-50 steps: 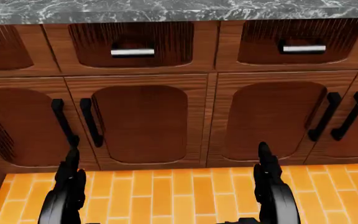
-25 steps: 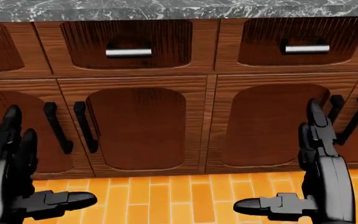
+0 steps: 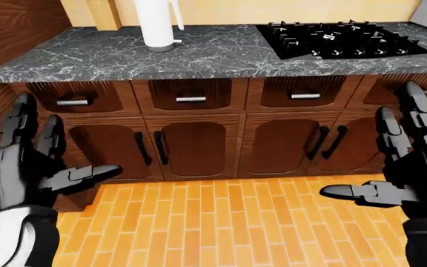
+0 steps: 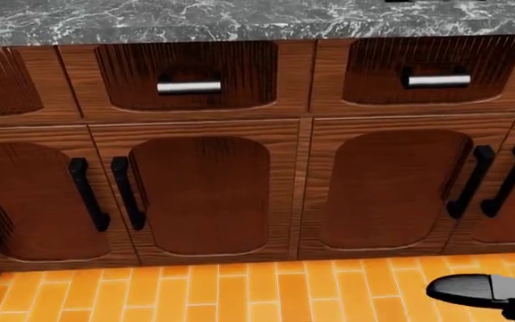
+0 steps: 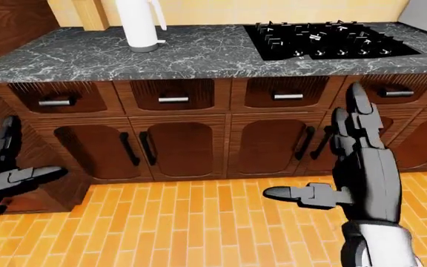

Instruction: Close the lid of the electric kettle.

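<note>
The electric kettle (image 3: 156,25) is a tall white body with a handle on its right, standing on the dark marble counter (image 3: 214,55) at the top left of both eye views. Its top is cut off by the picture's edge, so the lid does not show. My left hand (image 3: 65,146) is raised at the left, fingers spread and open, far below the kettle. My right hand (image 5: 323,156) is held up at the right, also open and holding nothing. In the head view only the right thumb (image 4: 481,288) shows, at the bottom right, and the tip of the left thumb, at the left edge.
A black gas hob (image 3: 339,38) is set into the counter to the right of the kettle. Below run wooden drawers with silver handles (image 4: 189,86) and cabinet doors with black handles (image 4: 130,191). Orange brick floor (image 3: 221,222) lies between me and the cabinets.
Both hands rose from low by the floor, then spread apart and out of the head view; only the right thumb and the tip of the left thumb remain there. The whole head picture has shifted slightly downward.
</note>
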`<state>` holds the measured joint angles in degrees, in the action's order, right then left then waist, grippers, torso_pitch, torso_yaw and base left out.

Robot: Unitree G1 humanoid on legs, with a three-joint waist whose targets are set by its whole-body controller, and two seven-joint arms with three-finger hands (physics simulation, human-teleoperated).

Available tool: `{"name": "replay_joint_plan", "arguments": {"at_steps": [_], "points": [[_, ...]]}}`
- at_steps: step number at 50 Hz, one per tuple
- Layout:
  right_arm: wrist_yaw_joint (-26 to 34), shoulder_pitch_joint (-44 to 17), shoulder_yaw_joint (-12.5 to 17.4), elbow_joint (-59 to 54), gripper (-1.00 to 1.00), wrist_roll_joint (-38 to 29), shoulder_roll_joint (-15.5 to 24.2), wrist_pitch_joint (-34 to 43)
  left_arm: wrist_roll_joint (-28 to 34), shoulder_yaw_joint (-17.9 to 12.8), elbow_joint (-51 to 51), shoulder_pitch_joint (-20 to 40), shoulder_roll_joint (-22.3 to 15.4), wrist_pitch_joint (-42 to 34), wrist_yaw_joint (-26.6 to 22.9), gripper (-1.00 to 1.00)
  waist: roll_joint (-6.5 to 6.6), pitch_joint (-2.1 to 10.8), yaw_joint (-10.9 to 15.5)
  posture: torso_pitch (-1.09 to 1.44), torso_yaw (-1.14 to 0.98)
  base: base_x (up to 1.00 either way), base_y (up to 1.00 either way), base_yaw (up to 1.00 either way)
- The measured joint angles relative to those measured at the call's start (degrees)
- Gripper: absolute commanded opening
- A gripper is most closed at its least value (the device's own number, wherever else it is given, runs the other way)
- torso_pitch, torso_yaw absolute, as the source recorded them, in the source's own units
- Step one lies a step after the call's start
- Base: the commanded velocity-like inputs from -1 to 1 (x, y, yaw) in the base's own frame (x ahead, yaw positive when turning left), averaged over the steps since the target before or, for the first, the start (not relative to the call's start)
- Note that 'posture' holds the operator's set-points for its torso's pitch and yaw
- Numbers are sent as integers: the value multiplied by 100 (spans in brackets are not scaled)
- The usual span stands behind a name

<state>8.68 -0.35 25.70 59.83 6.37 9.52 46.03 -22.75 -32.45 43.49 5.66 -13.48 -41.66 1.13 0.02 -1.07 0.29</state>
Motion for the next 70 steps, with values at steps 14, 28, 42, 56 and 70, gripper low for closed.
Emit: {"name": "replay_joint_plan", "arguments": {"at_steps": [14, 28, 42, 56, 70], "points": [[-2596, 1180, 920, -73, 100, 3583, 2228, -631, -1110, -1501, 67, -6, -936, -486, 374, 100, -55, -183, -1, 0, 0, 0, 0, 0], [-1942, 1266, 1827, -107, 100, 3482, 1719, -330, -1452, -2198, -266, -267, -1214, -336, 332, 100, -45, -203, 8, 0, 0, 0, 0, 0], [-1487, 1122, 1849, -116, 100, 3040, 1396, -148, -1431, -2104, -209, -288, -1163, -364, 287, 100, -20, -178, -18, 0, 0, 0, 0, 0], [-1159, 1118, 1637, -153, 100, 2379, 1324, -140, -1339, -1962, -242, -287, -1077, -364, 208, 100, 39, -123, -57, 0, 0, 0, 8, 0], [-1186, 1111, 1550, -113, 100, 2409, 1306, -161, -1106, -1936, -378, -301, -1020, -176, 116, 100, 114, -165, -25, 0, 0, 0, 24, 0]]}}
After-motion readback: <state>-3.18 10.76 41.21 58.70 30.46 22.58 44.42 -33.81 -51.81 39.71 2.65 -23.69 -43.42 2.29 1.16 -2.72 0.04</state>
